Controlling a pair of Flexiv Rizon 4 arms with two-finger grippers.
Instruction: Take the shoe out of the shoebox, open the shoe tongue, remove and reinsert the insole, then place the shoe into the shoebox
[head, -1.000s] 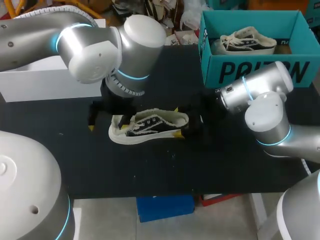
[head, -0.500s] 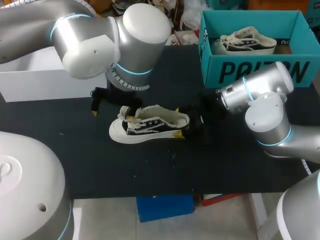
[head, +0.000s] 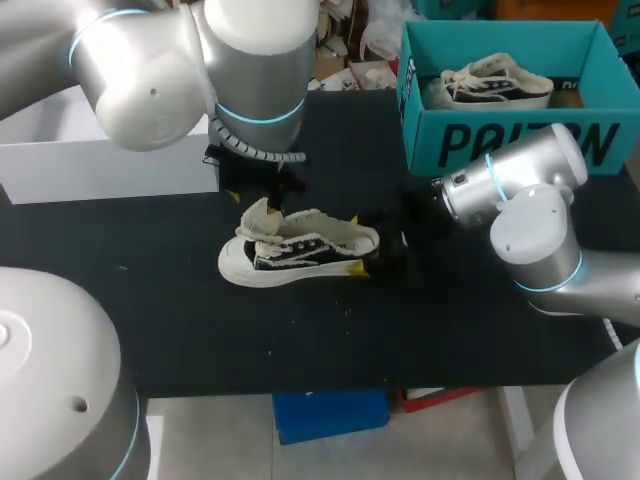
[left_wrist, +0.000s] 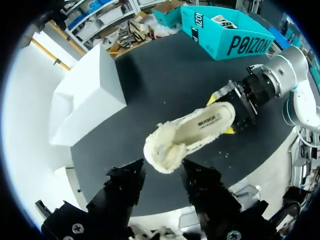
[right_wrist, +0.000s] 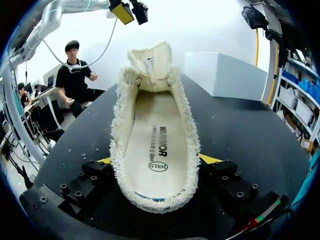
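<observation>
A white low-top shoe (head: 300, 250) with black side panels stands on its sole in the middle of the black table. Its fluffy tongue (head: 258, 218) sticks up at the toe end. My right gripper (head: 378, 245) is shut on the heel, its yellow tips pressing both sides of the shoe (right_wrist: 155, 145). The insole (right_wrist: 157, 145) lies flat inside. My left gripper (head: 250, 180) hangs above and behind the toe, open, its fingers (left_wrist: 125, 182) apart with the tongue (left_wrist: 162, 152) ahead of them, untouched.
The teal shoebox (head: 520, 140) stands at the back right with a second shoe (head: 495, 80) inside. A white box (head: 90, 160) sits at the back left. The table (head: 300, 340) has bare black surface in front of the shoe.
My left gripper has lifted from the shoe's toe and moved back and to the right, its fingers narrowing. The tongue now stands up. The right arm has kept still.
</observation>
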